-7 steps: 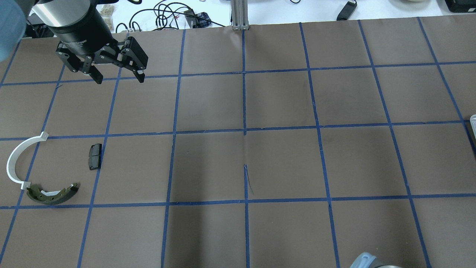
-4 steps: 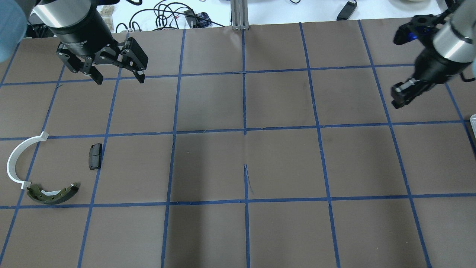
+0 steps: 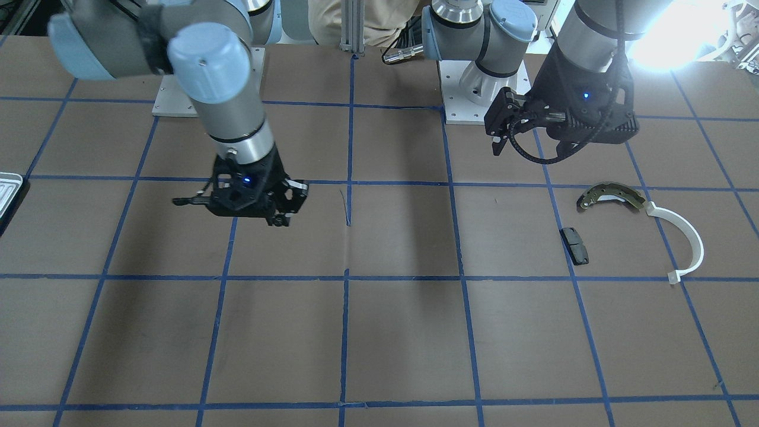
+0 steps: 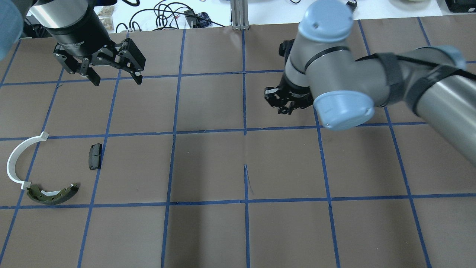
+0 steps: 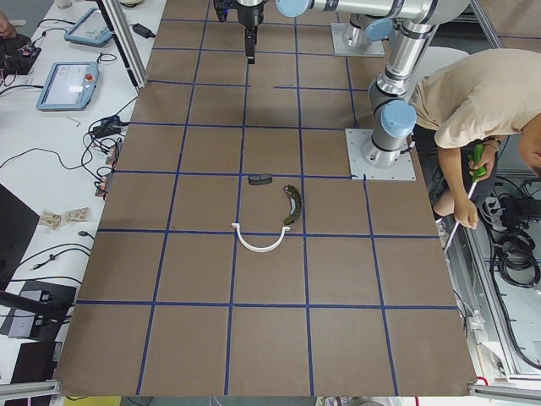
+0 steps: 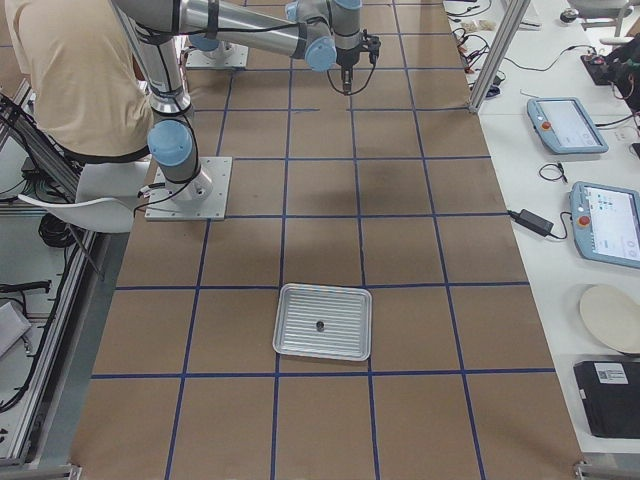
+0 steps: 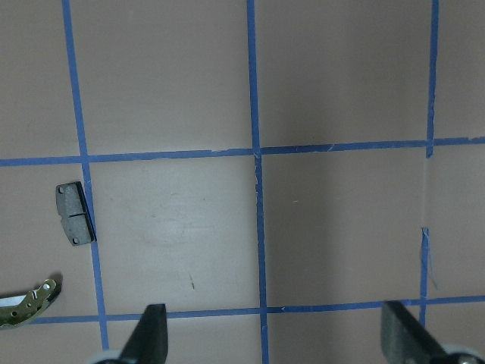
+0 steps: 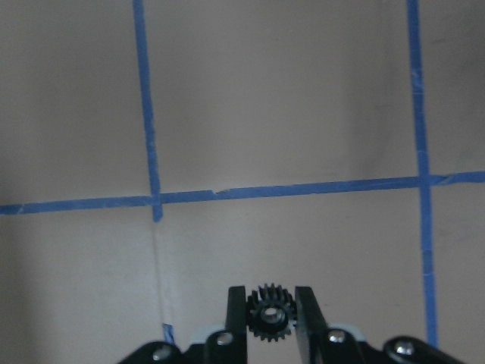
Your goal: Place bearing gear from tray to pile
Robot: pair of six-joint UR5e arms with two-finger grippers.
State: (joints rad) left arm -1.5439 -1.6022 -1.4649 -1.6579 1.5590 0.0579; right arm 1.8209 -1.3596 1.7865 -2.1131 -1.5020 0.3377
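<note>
My right gripper [image 8: 270, 311] is shut on the bearing gear [image 8: 270, 312], a tiny black toothed wheel, and holds it above the brown table just right of centre [image 4: 284, 108]. The tray [image 6: 345, 342] lies far to the right, with one small dark speck [image 6: 319, 324] on it. The pile lies at the near left: a brass-grey shoe [image 4: 52, 194], a white arc [image 4: 15, 160] and a black pad [image 4: 95, 156]. My left gripper [image 4: 115, 78] is open and empty at the far left, above the table and beyond the pile.
Blue tape lines grid the brown table cover [image 4: 208, 167]. Cables [image 4: 163, 15] lie past the far edge. A person in a beige shirt [image 5: 482, 101] bends beside the robot base. The tray's corner shows in the front-facing view [image 3: 7, 190].
My right arm has swept in from the right edge toward the table's middle, carrying the gear leftward. My left gripper has barely moved and stays open.
</note>
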